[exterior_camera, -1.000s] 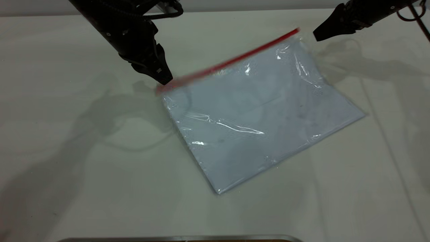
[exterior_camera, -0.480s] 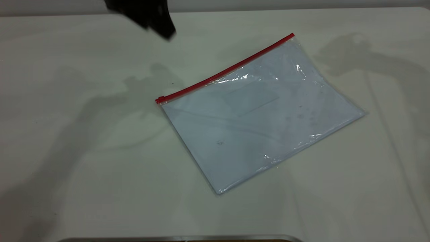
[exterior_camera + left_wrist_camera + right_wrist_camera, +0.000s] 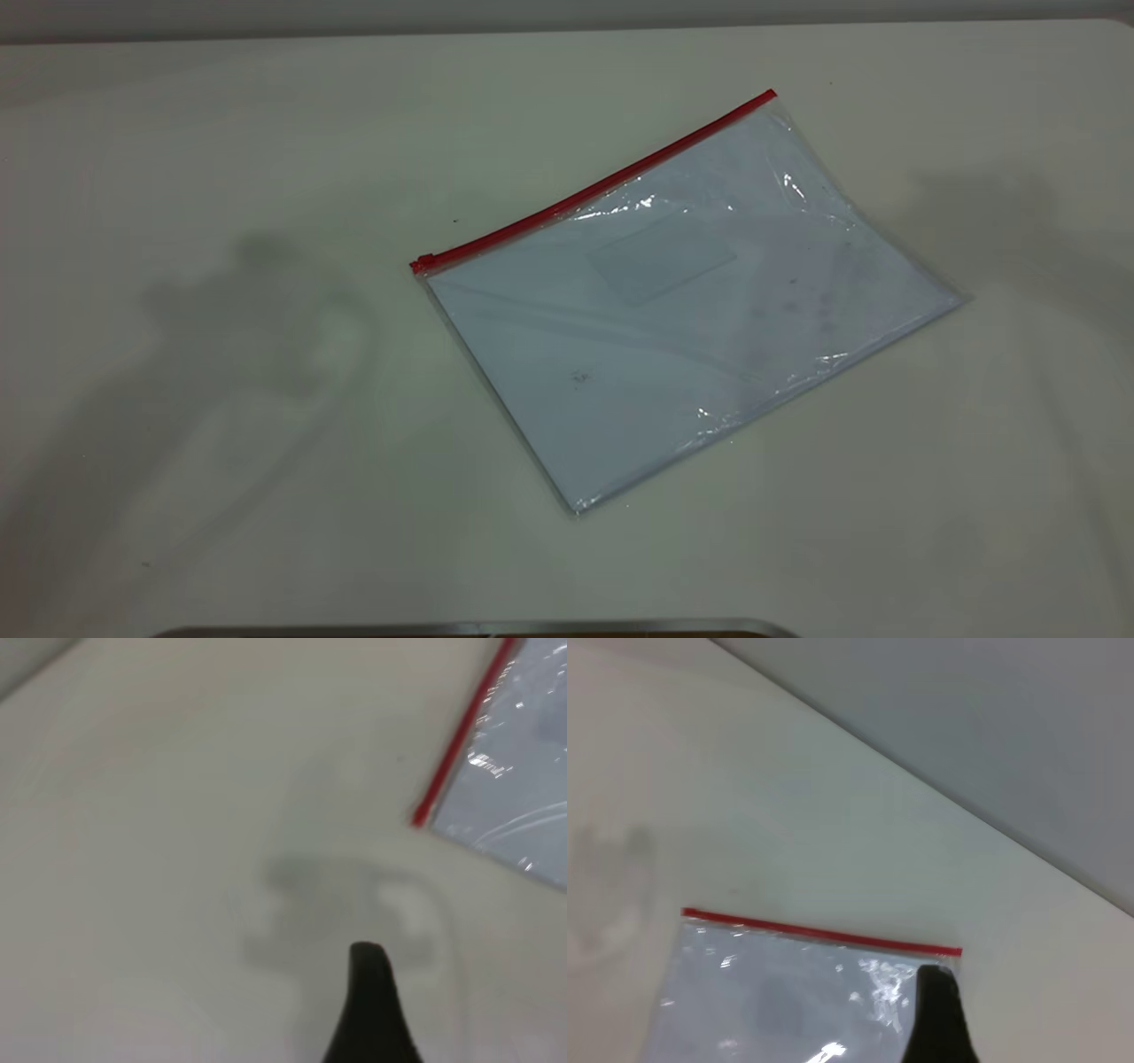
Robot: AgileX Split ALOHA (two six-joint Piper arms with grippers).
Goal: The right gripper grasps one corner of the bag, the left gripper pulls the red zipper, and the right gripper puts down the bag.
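Bag (image 3: 682, 310): flat, clear, crinkled plastic rectangle, white sheets inside, lying askew mid-table (image 3: 221, 133).
Zipper (image 3: 592, 188): thin red strip along the far edge.
Left gripper (image 3: 372, 1005): above bare table; finger spread unclear.
Right gripper (image 3: 939, 1014): above the bag corner (image 3: 950, 958); finger spread unclear.

Clear bag (image 3: 673, 328) flat, red zipper (image 3: 592, 188) uppermost

left gripper (image 3: 370, 1010): raised, one fingertip visible | right gripper (image 3: 939, 1019): raised, likewise

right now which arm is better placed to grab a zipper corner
Probably right: the right gripper hangs high above the corner of the bag; the left gripper is lower, but off to the side.
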